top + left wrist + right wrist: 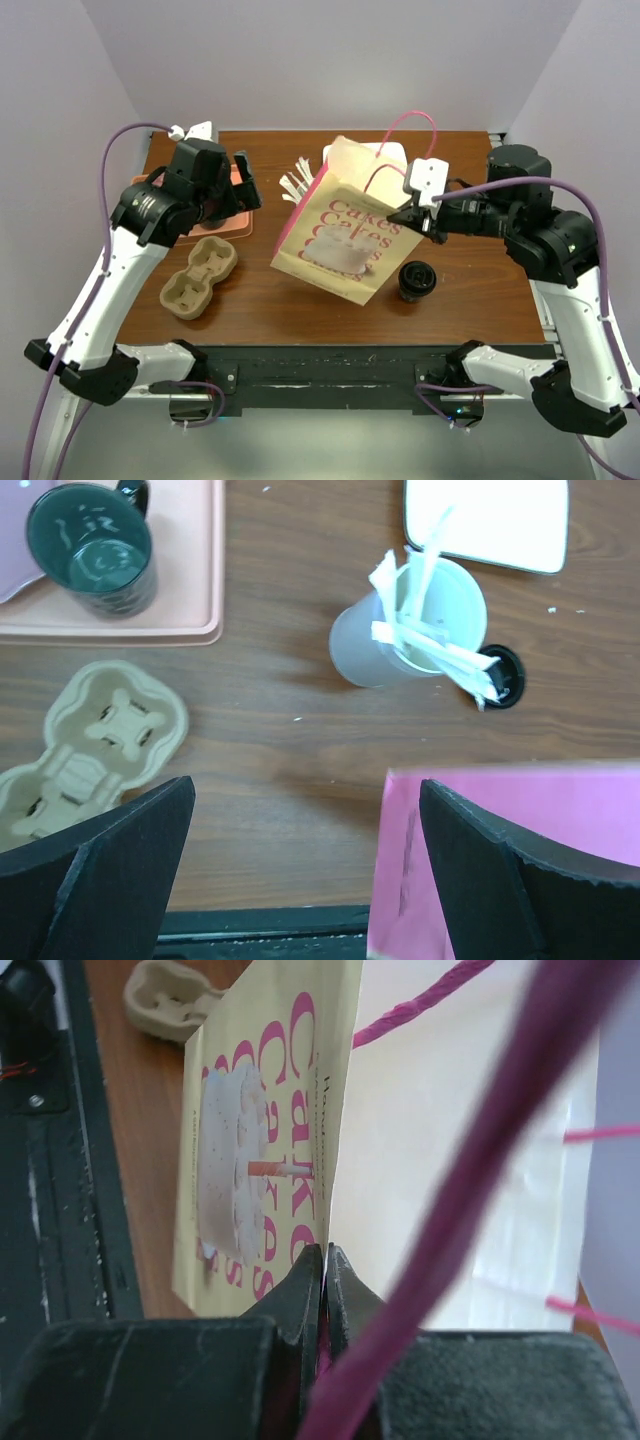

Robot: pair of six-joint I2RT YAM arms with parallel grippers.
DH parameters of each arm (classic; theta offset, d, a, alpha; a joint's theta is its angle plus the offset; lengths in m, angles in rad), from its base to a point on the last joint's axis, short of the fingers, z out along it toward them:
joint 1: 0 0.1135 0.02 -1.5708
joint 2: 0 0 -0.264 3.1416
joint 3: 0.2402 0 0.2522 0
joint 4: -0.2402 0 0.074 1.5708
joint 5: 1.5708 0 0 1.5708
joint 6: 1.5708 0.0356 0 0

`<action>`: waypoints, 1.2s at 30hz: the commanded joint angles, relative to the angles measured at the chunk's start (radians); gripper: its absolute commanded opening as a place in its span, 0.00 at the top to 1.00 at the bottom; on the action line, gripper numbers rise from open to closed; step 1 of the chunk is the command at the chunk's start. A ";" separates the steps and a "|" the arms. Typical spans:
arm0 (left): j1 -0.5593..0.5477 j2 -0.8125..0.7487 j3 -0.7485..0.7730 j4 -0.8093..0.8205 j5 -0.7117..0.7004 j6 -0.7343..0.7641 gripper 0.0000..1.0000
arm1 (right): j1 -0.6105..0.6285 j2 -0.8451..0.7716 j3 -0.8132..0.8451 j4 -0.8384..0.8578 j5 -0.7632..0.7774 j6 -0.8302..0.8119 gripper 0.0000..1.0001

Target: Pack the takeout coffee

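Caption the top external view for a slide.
Right jaws pinch the rim of the Cakes paper bag, with the takeout coffee beside it; left jaws open near the pink tray.

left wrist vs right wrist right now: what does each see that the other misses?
Left wrist only: dark mug on a pink tray, white cup of stirrers, the open left tool. Right wrist only: printed cake face of the paper bag, its pink cord handle, the right tool shut on the bag's edge. Both: the bag, the cardboard cup carrier, the wooden table.
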 commanded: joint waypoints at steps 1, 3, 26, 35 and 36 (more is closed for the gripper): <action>0.007 0.054 0.059 -0.089 -0.067 -0.056 0.00 | 0.050 -0.028 -0.018 -0.022 -0.091 -0.069 1.00; 0.007 0.050 0.057 -0.085 -0.072 -0.064 0.00 | 0.067 -0.035 -0.044 -0.013 -0.126 -0.068 1.00; 0.040 0.030 -0.065 -0.039 -0.151 -0.226 0.00 | 0.150 -0.120 -0.423 0.303 0.124 -0.169 1.00; 0.086 0.039 -0.102 -0.056 -0.267 -0.311 0.02 | 0.328 -0.075 -0.490 0.325 0.325 -0.187 1.00; 0.088 0.040 -0.110 -0.059 -0.276 -0.320 0.02 | 0.347 -0.075 -0.500 0.331 0.337 -0.187 1.00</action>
